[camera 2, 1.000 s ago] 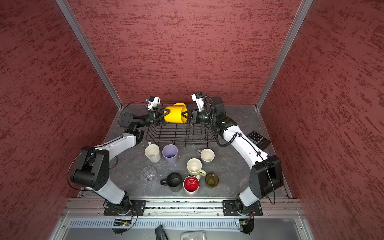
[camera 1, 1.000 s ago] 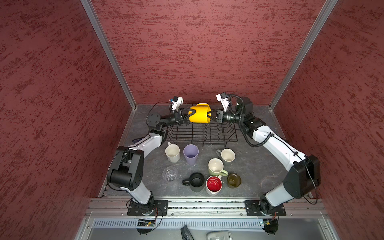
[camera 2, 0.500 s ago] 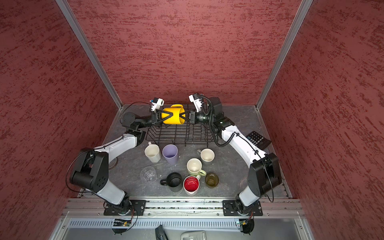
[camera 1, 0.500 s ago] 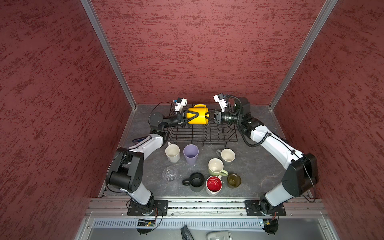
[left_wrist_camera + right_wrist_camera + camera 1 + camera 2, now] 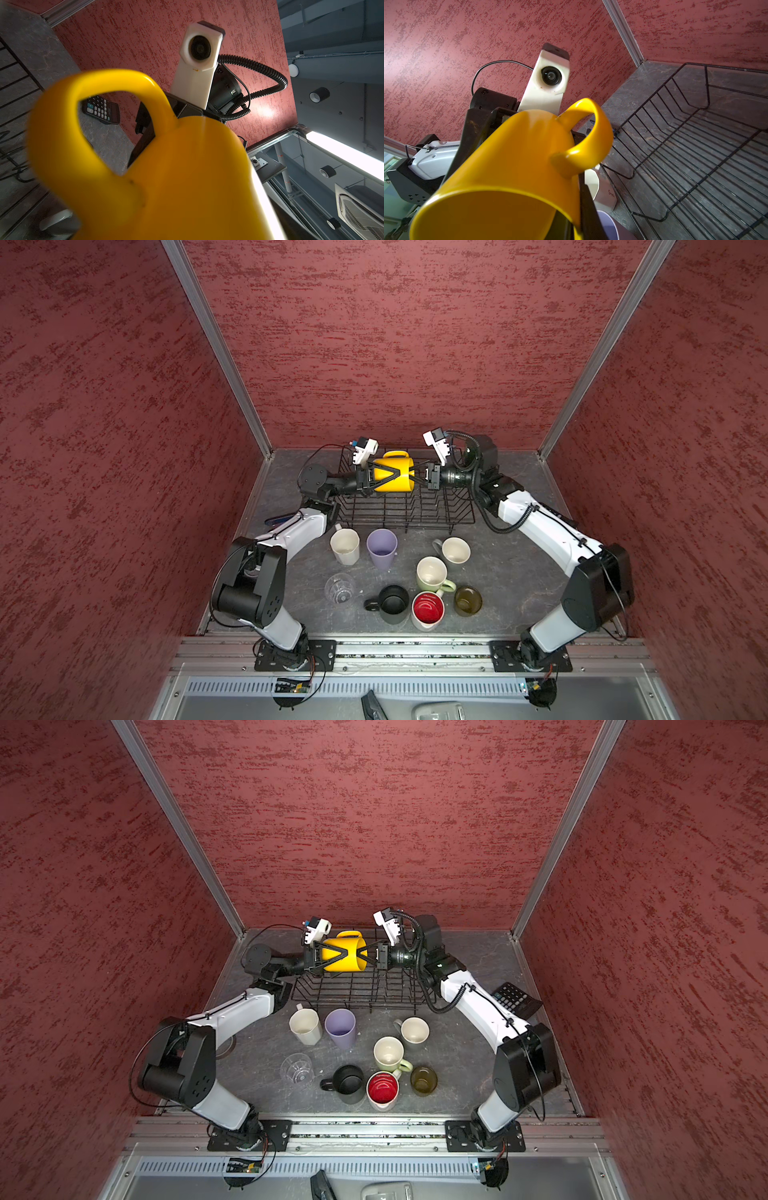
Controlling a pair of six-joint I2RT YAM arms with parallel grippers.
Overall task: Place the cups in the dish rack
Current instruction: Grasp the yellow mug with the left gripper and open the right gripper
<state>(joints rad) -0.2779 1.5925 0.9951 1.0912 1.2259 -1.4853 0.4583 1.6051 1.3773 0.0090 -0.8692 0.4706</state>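
Yellow mug (image 5: 402,486): held on its side in the air above the far left part of the black wire dish rack (image 5: 407,512), handle towards the back wall, with the right gripper (image 5: 417,480) clamped on its rim. Left gripper (image 5: 395,477): fingers spread wide about the mug's base end; whether they press on it cannot be told. Eight other cups, the lilac tumbler (image 5: 381,546) among them, stand upright on the grey table (image 5: 507,585) in front of the rack.

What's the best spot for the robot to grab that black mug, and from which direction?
Probably the rim wall, from above, one finger inside, one outside. The black mug stands upright, mouth open. Its handle sticks out towards the clear glass and the red-inside mug crowds the opposite side, so the wall facing the table's front edge looks freest.
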